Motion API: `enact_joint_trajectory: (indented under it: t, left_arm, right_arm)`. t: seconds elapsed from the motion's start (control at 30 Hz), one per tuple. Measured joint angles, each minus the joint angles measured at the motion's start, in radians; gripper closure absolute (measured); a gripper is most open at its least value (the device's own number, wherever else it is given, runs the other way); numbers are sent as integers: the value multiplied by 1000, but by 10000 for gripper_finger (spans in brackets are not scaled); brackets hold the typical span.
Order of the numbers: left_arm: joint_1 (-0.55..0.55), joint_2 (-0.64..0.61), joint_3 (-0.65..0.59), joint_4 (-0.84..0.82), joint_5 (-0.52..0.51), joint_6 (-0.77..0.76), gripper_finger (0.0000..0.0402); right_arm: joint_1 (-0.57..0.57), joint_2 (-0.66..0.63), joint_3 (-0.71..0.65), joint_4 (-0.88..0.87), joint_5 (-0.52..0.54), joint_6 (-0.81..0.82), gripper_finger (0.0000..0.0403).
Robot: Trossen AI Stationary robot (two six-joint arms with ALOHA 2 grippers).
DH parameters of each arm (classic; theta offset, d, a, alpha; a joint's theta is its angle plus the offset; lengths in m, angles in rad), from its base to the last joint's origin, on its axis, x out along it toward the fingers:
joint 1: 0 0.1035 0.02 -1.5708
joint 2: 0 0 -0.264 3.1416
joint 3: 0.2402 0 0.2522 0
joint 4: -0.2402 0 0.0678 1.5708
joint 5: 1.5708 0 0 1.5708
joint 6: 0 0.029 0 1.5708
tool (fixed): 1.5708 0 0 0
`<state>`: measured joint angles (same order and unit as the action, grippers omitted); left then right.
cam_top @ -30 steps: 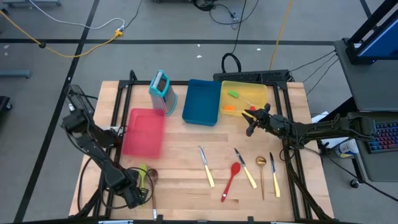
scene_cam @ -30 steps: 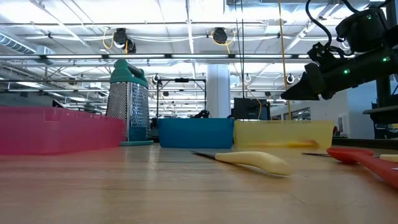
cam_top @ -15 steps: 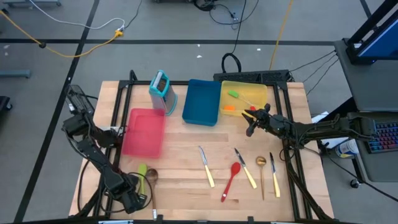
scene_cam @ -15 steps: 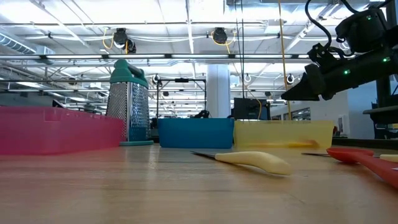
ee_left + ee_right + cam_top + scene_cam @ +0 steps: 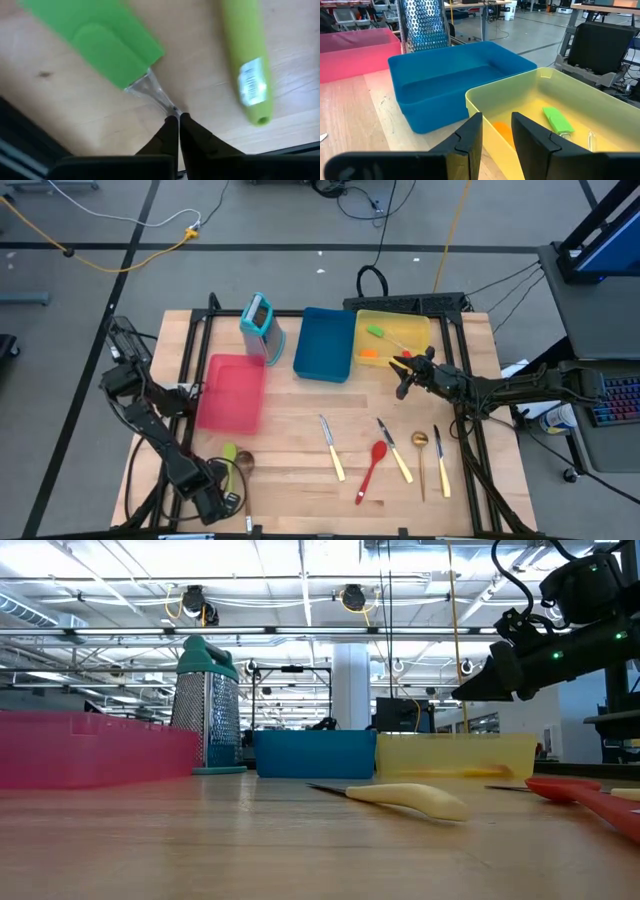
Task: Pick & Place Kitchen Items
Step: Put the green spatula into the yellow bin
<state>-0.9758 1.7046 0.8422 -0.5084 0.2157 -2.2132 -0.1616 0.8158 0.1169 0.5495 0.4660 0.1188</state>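
Wooden tabletop fills the left wrist view, where the left gripper [image 5: 174, 119] has its fingertips pinched together on the clear handle of a green mini spatula [image 5: 102, 37]; the blade lies just ahead of the tips. Beside it lies a green utensil handle [image 5: 247, 60] bearing a small silvery label, its print too blurred to read. The right gripper [image 5: 496, 131] hovers partly open and empty over the yellow tray [image 5: 530, 85], above another green spatula [image 5: 558, 120].
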Motion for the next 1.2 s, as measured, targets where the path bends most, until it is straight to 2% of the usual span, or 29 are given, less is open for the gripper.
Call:
enact_joint_trajectory:
  t: [0.37, 0.43, 0.6, 0.77, 0.87, 0.97, 1.1, 1.2]
  left_arm:
    - [87, 0, 0, -16, 0, 104, 383]
    - [108, 2, -2, -21, -26, 142, 384]
    - [138, 3, -2, -21, 5, 203, 398]
    - [146, 9, 24, -50, 58, 198, 387]
    - [146, 14, 78, -126, 44, 206, 395]
    - [148, 17, 153, -287, -57, 216, 397]
    - [147, 13, 245, -436, -41, 196, 384]
    - [147, 13, 264, -486, -29, 217, 382]
  right_arm:
    - [0, 0, 0, 30, 1, -2, 303]
    - [0, 0, 0, 38, 2, -3, 303]
    - [0, 0, 0, 48, 2, -11, 303]
    - [0, 0, 0, 52, 3, -11, 303]
    - [0, 0, 0, 53, 3, -15, 303]
    - [0, 0, 0, 53, 3, -29, 303]
    - [0, 0, 0, 53, 3, -31, 303]
    - [0, 0, 0, 53, 4, -38, 303]
